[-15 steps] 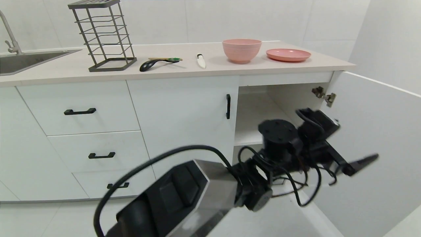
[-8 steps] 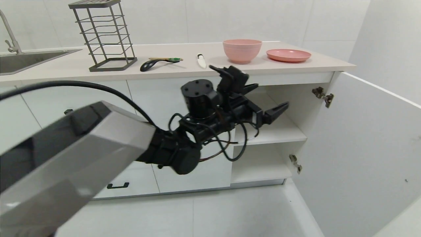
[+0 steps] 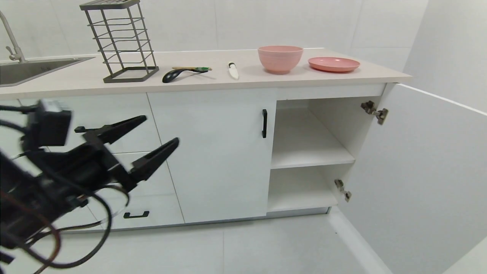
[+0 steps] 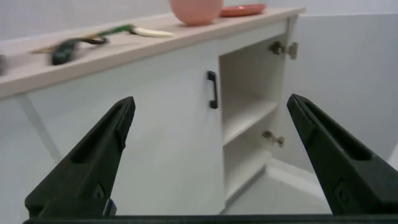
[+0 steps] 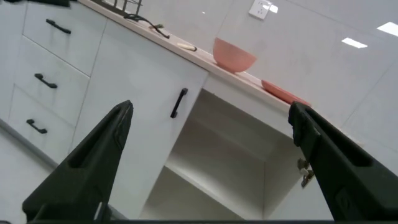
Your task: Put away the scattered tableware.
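Currently the left hand (image 3: 159,130), spread and empty, hangs at nine o'clock before the drawers (image 3: 121,104); the right hand (image 5: 211,107) gapes too; bowl (image 3: 280,58) at one o'clock.

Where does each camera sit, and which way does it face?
Head view: on the head, facing down at the counter; the left pincer shows, open.
Left wrist view: on that wrist, facing the open cupboard past the same pincer.
Right wrist view: likewise, past the right pincer, open.
All three share the pink bowl.
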`<state>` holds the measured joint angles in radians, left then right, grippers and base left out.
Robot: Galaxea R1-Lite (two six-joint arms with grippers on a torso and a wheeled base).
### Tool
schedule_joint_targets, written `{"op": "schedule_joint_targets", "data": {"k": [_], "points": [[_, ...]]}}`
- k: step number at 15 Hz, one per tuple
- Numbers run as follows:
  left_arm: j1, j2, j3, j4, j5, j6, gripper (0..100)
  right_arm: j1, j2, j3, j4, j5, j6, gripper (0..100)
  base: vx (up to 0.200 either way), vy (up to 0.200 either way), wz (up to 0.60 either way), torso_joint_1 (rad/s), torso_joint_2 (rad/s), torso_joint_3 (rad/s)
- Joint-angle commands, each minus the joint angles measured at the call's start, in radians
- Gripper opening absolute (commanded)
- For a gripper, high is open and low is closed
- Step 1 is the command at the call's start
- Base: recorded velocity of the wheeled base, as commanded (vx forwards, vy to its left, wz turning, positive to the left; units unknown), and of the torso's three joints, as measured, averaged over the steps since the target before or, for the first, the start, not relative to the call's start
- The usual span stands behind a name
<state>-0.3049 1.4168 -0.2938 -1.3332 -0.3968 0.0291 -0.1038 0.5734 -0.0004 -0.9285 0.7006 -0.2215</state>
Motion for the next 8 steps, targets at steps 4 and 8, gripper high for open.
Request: {"op": "schedule_joint_targets", "data": {"k": [4, 8], "points": [[0.167, -0.552, 0.271, 0.066, -0.036, 0.006, 100, 0.116, -0.443, 0.000, 0.407, -0.024, -0.001, 100, 0.000, 0.000, 0.00, 0.000, 0.00, 0.000], [0.239, -0.934, 0.291, 0.454, -0.033, -0.002, 100, 0.102, -0.573, 0.000, 0.714, -0.305, 0.076, 100, 0.000, 0.000, 0.00, 0.000, 0.00, 0.000]]}}
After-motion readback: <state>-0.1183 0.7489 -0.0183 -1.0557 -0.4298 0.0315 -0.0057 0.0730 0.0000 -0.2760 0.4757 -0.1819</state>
